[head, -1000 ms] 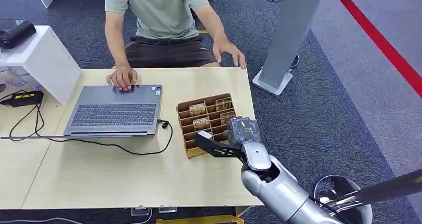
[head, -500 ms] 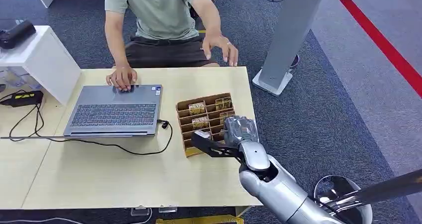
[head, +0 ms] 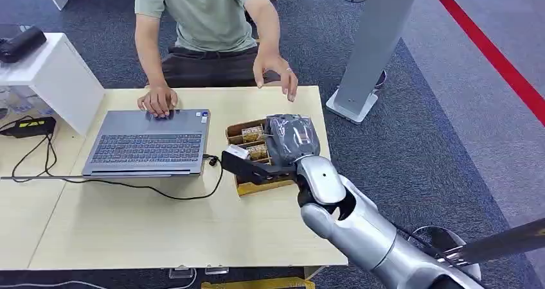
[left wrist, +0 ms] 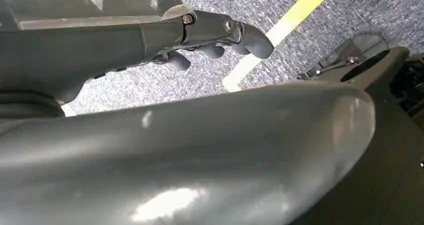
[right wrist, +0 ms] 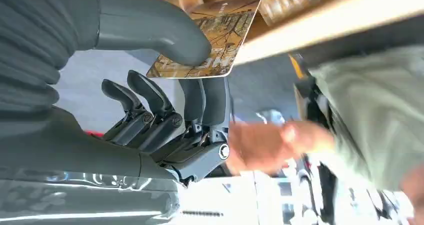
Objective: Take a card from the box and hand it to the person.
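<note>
You've got the right hand [head: 290, 138] sitting over the brown cardboard box with the slotted compartments [head: 247, 185], which is on the pale wooden desk [head: 128, 225] at roughly the 3 o'clock side of the silver-grey open laptop [head: 149, 142]. In the right wrist view its grey thumb and dark fingers [right wrist: 210, 102] are pinching a tan printed card [right wrist: 212, 40] between them, so that hand is grasping the card. The card is just above the box's compartments, where more cards of the same print [head: 252, 133] stand in the slots.

The person in the pale green t-shirt [head: 199, 13] sits at the desk's 12 o'clock edge. One of their hands [head: 157, 99] rests on the far edge of the laptop, and the other [head: 275, 70] hangs in the air with fingers spread, near your right hand at about its 12 o'clock, not touching it or the card.

Your left hand [left wrist: 150, 35] is down by the blue-grey carpet [left wrist: 310, 30] next to a yellow floor stripe [left wrist: 280, 30]. Its fingers are spread a bit and hold nothing, so it's released.

A black cable [head: 128, 185] loops across the desk in front of the laptop. There's a white side shelf [head: 54, 77] off at 10 o'clock and a grey pillar stand [head: 373, 45] at about 2 o'clock.
</note>
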Available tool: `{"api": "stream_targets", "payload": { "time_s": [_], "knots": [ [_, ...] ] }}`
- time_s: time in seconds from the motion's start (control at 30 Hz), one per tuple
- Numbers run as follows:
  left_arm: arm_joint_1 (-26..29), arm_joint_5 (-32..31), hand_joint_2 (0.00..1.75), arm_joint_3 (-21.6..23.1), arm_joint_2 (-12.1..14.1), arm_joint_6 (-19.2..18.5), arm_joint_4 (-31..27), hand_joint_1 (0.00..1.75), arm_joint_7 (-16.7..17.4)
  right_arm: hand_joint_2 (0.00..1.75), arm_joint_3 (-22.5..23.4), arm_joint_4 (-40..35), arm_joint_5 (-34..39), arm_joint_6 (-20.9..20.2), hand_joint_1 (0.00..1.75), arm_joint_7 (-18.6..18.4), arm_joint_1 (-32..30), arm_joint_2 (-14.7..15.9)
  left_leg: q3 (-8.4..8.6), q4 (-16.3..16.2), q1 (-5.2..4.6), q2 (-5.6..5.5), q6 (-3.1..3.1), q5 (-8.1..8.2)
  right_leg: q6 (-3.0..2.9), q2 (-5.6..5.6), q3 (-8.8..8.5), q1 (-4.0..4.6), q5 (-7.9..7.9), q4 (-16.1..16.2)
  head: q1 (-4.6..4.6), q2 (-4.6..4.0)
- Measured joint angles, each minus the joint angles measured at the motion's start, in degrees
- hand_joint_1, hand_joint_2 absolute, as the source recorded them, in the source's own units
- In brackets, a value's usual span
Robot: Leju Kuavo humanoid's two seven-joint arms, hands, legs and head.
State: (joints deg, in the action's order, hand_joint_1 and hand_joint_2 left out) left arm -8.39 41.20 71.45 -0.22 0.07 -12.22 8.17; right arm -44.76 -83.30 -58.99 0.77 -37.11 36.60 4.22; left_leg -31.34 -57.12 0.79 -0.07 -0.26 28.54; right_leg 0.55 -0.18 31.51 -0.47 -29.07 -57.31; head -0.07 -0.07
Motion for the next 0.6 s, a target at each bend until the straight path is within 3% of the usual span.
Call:
{"api": "stream_targets", "payload": {
  "time_s": [0.17,0.37,0.6],
  "knots": [
    [-0.58,-1.22,0.0,0.02,0.0,-0.72,-0.02,0.0,0.72,1.75,-0.81,2.68,-0.68,4.78,1.68,2.86,3.71,-0.98,-0.03,0.0,0.0,-0.01,0.0,0.0,0.0,0.0,0.01,0.0,0.0,0.0,0.02,0.0],
    [-1.79,-3.21,0.0,0.07,-0.17,-1.99,-0.07,0.0,1.79,1.75,-1.83,16.67,-1.18,12.26,1.68,8.54,9.38,-4.78,-0.04,0.0,0.0,-0.03,0.0,-0.02,0.0,-0.02,0.01,0.0,0.0,-0.02,-0.04,0.0],
    [-2.54,-3.63,0.0,0.07,-0.52,-2.32,-0.05,0.0,1.88,1.75,-2.34,29.98,-1.18,15.21,1.68,10.29,13.24,-8.46,-0.08,0.0,0.0,-0.04,0.02,-0.03,0.0,-0.04,0.04,0.0,0.0,-0.02,0.07,0.0]
  ]
}}
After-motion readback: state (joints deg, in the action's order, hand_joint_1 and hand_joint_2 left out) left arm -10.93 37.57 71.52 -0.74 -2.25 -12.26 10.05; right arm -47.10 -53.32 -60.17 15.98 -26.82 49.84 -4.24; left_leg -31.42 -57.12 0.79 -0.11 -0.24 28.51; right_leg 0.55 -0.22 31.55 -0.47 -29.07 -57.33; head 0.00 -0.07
